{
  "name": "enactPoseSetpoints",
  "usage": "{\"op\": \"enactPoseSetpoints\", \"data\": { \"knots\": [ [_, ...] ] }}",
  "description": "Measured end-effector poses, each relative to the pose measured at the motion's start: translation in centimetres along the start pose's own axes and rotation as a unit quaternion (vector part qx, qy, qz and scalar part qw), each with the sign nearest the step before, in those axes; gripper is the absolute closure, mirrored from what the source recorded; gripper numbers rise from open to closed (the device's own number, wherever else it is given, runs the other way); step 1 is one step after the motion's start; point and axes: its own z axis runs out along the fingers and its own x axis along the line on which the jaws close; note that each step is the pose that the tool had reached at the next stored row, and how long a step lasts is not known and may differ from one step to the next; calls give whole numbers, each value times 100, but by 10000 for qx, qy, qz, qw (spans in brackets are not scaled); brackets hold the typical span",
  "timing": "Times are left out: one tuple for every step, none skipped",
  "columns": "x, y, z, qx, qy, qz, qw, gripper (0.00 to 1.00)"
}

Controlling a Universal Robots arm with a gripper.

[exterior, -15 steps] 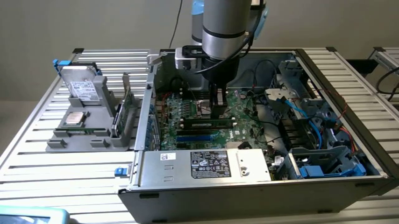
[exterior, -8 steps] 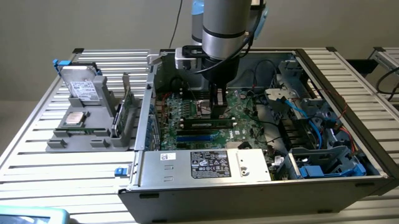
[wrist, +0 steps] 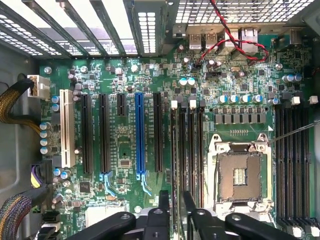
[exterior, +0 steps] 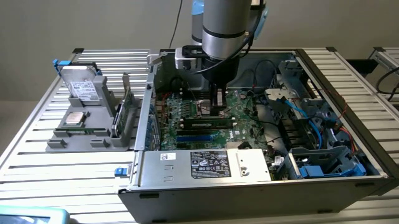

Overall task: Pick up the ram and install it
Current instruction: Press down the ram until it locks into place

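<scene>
1. Gripper is on the arm, lowered into the open case, just over the motherboard.
2. Ram stands on edge along the memory slots, inside the case, between the blue slot on its near side and the CPU socket on its far side.
3. Gripper sits right at the ram's far edge in the exterior view. In the wrist view it straddles the line of a memory slot.
4. Gripper state: open, not clamped on the ram.
5. Cannot tell whether the ram is fully seated.
6. Labelled metal box sits in the case, near side of the ram.
7. Grey holder is on the slatted table, outside the case on the exterior view's left, well apart from the gripper.
8. Silver drive stands in the holder's far end.
</scene>
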Motion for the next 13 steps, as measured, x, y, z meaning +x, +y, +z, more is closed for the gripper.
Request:
{"op": "enactPoseSetpoints", "data": {
  "knots": [
    [0,0,0,0,0,0,10000,81],
    [0,0,0,0,0,0,10000,87],
    [0,0,0,0,0,0,10000,89],
    [0,0,0,0,0,0,10000,89],
    [0,0,0,0,0,0,10000,89],
    [0,0,0,0,0,0,10000,89],
    [0,0,1,0,0,0,10000,89],
    [0,0,5,0,-5,0,10000,89],
    [1,-2,13,-1,-14,0,10000,89],
    [1,-6,26,-1,-27,0,10000,89],
    [1,-16,39,-2,-32,0,10000,89],
    [1,-37,49,-4,-38,0,10000,89],
    [0,-60,60,-6,-51,0,10000,89]
  ]
}}
